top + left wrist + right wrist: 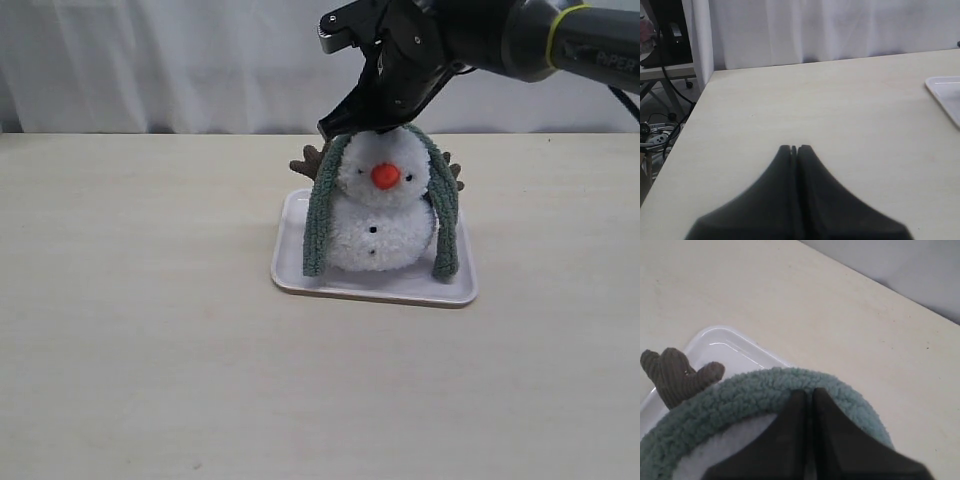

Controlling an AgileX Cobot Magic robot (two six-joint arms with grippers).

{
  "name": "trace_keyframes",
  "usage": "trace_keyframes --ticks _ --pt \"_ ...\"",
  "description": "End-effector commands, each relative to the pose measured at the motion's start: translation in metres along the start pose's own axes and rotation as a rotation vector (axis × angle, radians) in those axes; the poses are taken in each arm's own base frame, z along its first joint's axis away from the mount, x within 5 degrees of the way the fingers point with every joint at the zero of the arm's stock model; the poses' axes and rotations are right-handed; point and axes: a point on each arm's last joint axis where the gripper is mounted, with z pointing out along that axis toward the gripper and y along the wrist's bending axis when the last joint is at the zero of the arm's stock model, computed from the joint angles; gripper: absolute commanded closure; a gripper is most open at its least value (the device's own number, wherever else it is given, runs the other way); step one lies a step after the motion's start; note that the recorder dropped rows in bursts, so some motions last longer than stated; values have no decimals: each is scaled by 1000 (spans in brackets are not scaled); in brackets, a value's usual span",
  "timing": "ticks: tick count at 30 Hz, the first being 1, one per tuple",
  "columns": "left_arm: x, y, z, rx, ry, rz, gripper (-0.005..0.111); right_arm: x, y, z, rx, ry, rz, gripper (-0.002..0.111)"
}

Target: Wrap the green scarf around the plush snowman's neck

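Note:
The plush snowman (383, 215) sits upright on a white tray (290, 272), facing the camera. The green scarf (320, 215) is draped over the top and back of its head, and both ends hang down past the body to the tray. My right gripper (337, 127) is just above and behind the head, shut, its tips (806, 392) against the scarf's (740, 395) inner edge; nothing shows between the jaws. White plush (735, 440) shows under the scarf loop. My left gripper (794, 148) is shut and empty over bare table, far from the snowman.
A brown branch arm (677, 375) sticks out beside the scarf over the tray (735, 350). A corner of the tray (945, 92) shows in the left wrist view. A white curtain hangs behind the table; its left edge drops off to cables and a shelf.

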Motion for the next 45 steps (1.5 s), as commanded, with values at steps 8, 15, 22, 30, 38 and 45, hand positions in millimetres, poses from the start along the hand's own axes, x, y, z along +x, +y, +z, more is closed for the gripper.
trace_keyframes --ticks 8,15,22,30,38,45 --pt "-1 0 0 3 -12 -5 107 12 3 21 7 87 -5 104" --pt "-1 0 0 3 -12 -5 107 21 0 19 28 184 -24 104" --pt "-1 0 0 3 -12 -5 107 23 6 15 -35 220 -60 104" --pt "-1 0 0 3 -12 -5 107 10 0 -10 -51 132 -31 104" --pt "-1 0 0 3 -12 -5 107 0 1 -45 -155 54 23 87" --pt "-1 0 0 3 -12 -5 107 -3 17 -53 -340 35 27 73"
